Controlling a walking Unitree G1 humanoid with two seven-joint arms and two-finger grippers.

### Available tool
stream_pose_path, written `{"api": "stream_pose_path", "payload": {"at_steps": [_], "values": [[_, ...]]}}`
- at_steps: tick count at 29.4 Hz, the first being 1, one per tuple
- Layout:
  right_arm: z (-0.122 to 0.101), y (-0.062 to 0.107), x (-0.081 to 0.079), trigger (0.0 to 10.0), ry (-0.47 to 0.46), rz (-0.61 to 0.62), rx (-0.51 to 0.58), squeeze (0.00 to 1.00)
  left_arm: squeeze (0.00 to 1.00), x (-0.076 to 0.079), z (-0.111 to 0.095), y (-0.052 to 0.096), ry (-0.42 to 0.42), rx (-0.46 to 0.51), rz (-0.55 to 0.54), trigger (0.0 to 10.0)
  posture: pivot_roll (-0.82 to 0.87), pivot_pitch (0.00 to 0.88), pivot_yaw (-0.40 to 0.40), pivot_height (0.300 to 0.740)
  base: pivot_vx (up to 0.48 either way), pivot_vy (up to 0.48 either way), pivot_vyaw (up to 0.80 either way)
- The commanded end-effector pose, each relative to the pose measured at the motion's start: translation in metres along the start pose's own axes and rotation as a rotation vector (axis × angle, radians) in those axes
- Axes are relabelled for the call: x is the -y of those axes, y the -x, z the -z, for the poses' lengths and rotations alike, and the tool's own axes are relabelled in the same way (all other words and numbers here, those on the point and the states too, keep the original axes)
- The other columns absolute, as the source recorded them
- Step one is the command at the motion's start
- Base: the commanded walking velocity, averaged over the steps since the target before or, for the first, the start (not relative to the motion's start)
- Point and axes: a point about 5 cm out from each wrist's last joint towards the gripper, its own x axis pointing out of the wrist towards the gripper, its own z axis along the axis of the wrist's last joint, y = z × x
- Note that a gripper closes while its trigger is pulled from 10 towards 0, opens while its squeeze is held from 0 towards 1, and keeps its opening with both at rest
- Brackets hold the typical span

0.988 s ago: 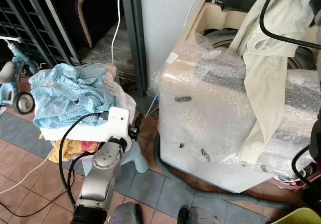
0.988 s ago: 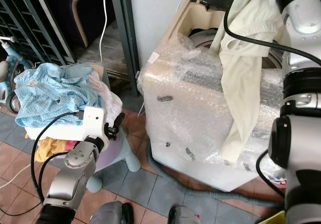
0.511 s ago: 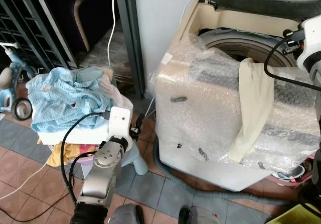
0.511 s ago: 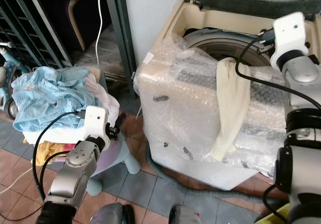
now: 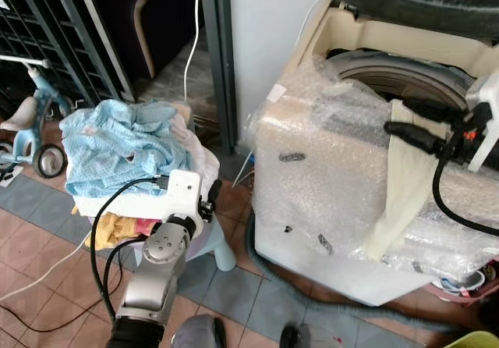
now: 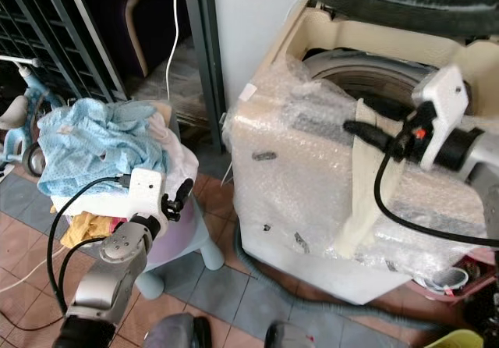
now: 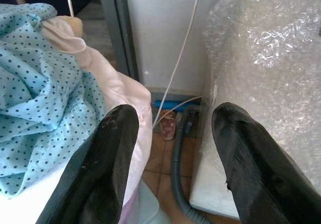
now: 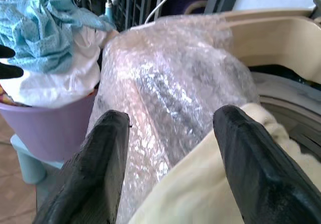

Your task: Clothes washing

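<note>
Since a second ago the right gripper (image 6: 366, 122) is no longer holding the cream garment (image 5: 399, 188) up high; that cloth is now lying over the front edge of the washing machine (image 5: 327, 176), one end at the rim of the drum (image 5: 390, 71) and the rest hanging down the bubble-wrapped front. The gripper is now hovering low over the top of the machine, just above the garment's upper end, its two black fingers (image 8: 103, 153) spread apart and gripping nothing. In the right wrist view the cream cloth is lying just below and between those fingers, with the plastic wrap beyond it.

The left gripper (image 5: 210, 198) is hanging beside the purple basket (image 6: 183, 227), which is sitting on a pale blue stool (image 5: 222, 250). Its fingers (image 7: 100, 169) are standing wide apart with nothing between them. A heap of laundry is filling the basket, with a blue dotted garment (image 5: 125, 141) lying on top, white and pink cloth under it and something yellow lower down. The heap is just beside the left gripper and well apart from the machine. A grey hose (image 5: 269, 274) is running along the tiled floor at the machine's foot, and a child's tricycle (image 5: 35, 129) is standing by the dark grille.
</note>
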Motion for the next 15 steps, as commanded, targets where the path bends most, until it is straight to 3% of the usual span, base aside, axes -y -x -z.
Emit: {"api": "stream_pose_path", "payload": {"at_steps": [1,3,4,5,6,7,8,14,15], "values": [[-0.001,0.002,-0.002,10.0,0.084,0.016,-0.042,1.0,0.0,0.001,0.001,-0.001,-0.007,-0.011,0.011,10.0,-0.1,0.052,0.048,0.74,0.0,0.0,0.0],[0.011,0.003,-0.008,10.0,0.091,0.001,-0.105,1.0,0.0,0.001,0.001,-0.001,-0.008,-0.01,0.015,10.0,-0.1,0.051,0.048,0.74,0.0,0.0,0.0],[0.025,0.002,-0.01,10.0,0.11,0.024,-0.184,0.09,0.0,0.001,0.0,-0.001,-0.009,-0.01,0.016,10.0,-0.1,0.05,0.047,0.74,0.0,0.0,0.0],[0.032,0.003,-0.011,10.0,0.12,0.033,-0.22,0.0,0.0,0.001,0.001,-0.001,-0.01,-0.011,0.016,10.0,-0.1,0.05,0.047,0.74,0.0,0.0,0.0],[0.039,0.003,-0.014,10.0,0.134,0.037,-0.256,0.0,0.0,0.001,0.001,-0.001,-0.01,-0.011,0.015,10.0,-0.1,0.049,0.045,0.74,0.0,0.0,0.0],[0.046,0.001,-0.016,4.6,0.127,0.067,-0.264,0.0,0.0,0.001,0.001,-0.001,-0.009,-0.012,0.012,10.0,-0.1,0.048,0.043,0.74,0.0,0.0,0.0],[0.056,-0.005,-0.019,0.0,0.091,0.167,-0.249,0.0,0.0,0.0,0.001,0.0,-0.005,-0.014,0.006,10.0,-0.09,0.047,0.041,0.74,0.0,0.0,0.0],[0.071,-0.014,-0.025,0.0,0.0,0.357,-0.18,0.0,0.0,0.0,0.001,0.0,-0.005,-0.016,0.004,10.0,-0.09,0.046,0.043,0.74,0.0,0.0,0.0],[0.072,-0.016,-0.027,0.0,-0.026,0.447,-0.127,0.0,0.0,-0.001,0.002,0.0,-0.005,-0.017,0.002,10.0,-0.09,0.045,0.046,0.74,0.0,0.0,0.0]]}}
